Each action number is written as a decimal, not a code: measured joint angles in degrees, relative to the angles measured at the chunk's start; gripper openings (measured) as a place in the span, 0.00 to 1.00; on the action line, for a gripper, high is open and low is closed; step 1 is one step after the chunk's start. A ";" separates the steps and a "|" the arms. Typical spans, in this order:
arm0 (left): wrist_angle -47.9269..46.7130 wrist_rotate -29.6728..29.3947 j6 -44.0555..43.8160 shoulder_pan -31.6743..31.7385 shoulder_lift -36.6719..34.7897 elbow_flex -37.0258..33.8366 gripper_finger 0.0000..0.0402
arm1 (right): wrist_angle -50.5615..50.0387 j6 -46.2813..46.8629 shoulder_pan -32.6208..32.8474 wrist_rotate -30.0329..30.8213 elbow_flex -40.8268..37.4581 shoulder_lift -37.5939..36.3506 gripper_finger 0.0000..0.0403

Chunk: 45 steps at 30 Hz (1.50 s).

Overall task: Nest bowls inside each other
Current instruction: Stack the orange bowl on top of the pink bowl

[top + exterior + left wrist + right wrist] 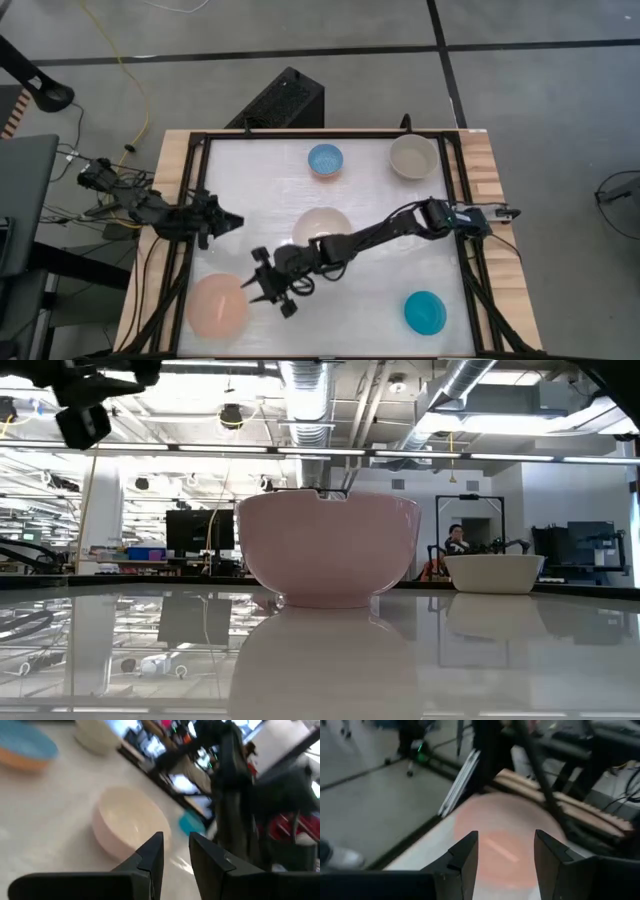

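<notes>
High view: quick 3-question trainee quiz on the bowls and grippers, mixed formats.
1. True or false: the orange bowl already sits inside the cream bowl.
2. How many bowls sit on the table?
3. The right gripper is nearest which bowl? A) teal bowl B) orange bowl C) light blue bowl

Key:
1. False; they stand apart.
2. Five, counting the beige bowl.
3. B; open, beside its rim. The left gripper is moving near the left edge.
</notes>
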 joint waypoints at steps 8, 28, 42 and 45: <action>-9.92 13.96 -14.38 -4.06 0.02 0.02 0.18 | -1.22 4.42 -2.34 -0.24 0.00 -4.64 0.39; -23.88 37.54 -31.42 -11.32 16.00 0.09 0.06 | -1.19 8.28 -2.96 -0.15 0.00 -6.14 0.39; 5.68 37.95 -31.77 -11.32 39.58 0.11 0.01 | -0.71 9.95 -4.60 -1.02 0.00 -6.10 0.39; 10.33 37.85 -32.41 -11.32 46.39 0.11 0.00 | -0.53 10.55 -4.88 -3.53 -0.02 -6.68 0.39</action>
